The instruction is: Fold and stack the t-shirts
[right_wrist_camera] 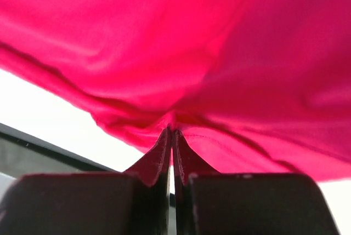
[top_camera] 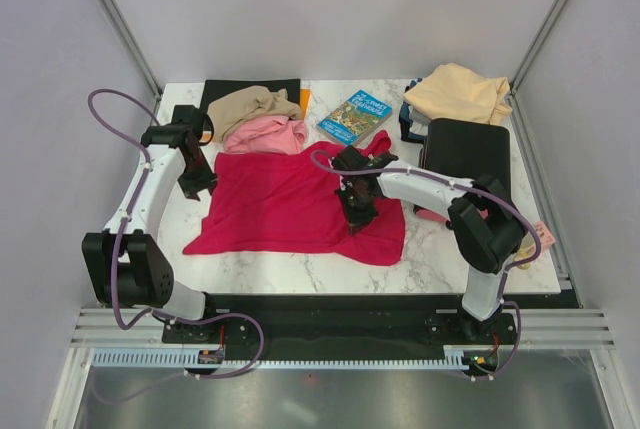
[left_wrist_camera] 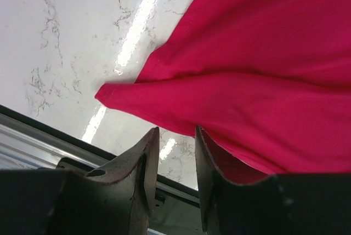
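A crimson red t-shirt (top_camera: 280, 209) lies spread in the middle of the marble table (top_camera: 440, 259). My right gripper (right_wrist_camera: 173, 132) is shut on a pinch of its cloth, over the shirt's right part (top_camera: 358, 211). The cloth bunches up at the fingertips in the right wrist view. My left gripper (left_wrist_camera: 176, 136) stands open beside the shirt's left edge (top_camera: 197, 181); nothing is between its fingers. A corner of the red t-shirt (left_wrist_camera: 241, 65) points left just beyond them. Behind lie a pink t-shirt (top_camera: 265, 135), a tan-brown t-shirt (top_camera: 248, 104) and, at the back right, a peach-cream t-shirt (top_camera: 460, 94).
A flat black mat (top_camera: 225, 87) lies under the tan-brown shirt at the back left. A blue illustrated book (top_camera: 355, 117) sits at the back centre. A black box (top_camera: 468, 149) lies at the right, below the peach-cream shirt. The table's near edge meets a black rail (top_camera: 330, 301).
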### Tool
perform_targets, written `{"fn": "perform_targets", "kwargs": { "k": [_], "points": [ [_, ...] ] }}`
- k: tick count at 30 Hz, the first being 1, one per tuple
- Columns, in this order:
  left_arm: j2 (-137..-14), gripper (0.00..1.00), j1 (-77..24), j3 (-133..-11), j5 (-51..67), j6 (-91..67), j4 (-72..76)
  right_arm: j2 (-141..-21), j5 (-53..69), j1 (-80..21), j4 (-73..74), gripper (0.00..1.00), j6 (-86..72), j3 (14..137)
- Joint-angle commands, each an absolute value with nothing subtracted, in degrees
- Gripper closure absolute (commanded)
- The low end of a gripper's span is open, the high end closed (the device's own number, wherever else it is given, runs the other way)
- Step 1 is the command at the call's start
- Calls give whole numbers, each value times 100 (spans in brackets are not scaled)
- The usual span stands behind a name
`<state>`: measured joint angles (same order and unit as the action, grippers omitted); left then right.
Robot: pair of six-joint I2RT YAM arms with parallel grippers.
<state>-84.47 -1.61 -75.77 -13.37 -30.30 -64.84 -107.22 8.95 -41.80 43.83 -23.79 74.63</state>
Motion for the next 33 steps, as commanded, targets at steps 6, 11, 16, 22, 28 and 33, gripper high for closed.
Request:
{"fn": "perform_targets", "kwargs": {
  "k": [6,11,16,22,28,33],
  "points": [
    [-8411,61,-141,-7655,-1125,-2953,-6240,-9748,756,-4367,4869,95,-2803,7146],
    [-8657,62,-176,-7979,-1177,-2900,-6188,-9510,782,-4798,4651,95,-3505,6567],
    [-8850,62,-176,-8174,-1257,-2848,-5994,-9527,756,-5597,4360,93,-4174,6127],
    [-8904,62,-193,-8200,-1178,-2865,-5871,-9809,677,-6486,4245,69,-4772,6125],
    [-8640,62,-211,-7902,-1187,-2769,-5801,-9554,106,-6671,4552,49,-5177,6574],
    [-8464,62,-211,-7708,-1151,-2725,-5792,-9361,-517,-6619,5009,51,-5063,7074]
  ]
}}
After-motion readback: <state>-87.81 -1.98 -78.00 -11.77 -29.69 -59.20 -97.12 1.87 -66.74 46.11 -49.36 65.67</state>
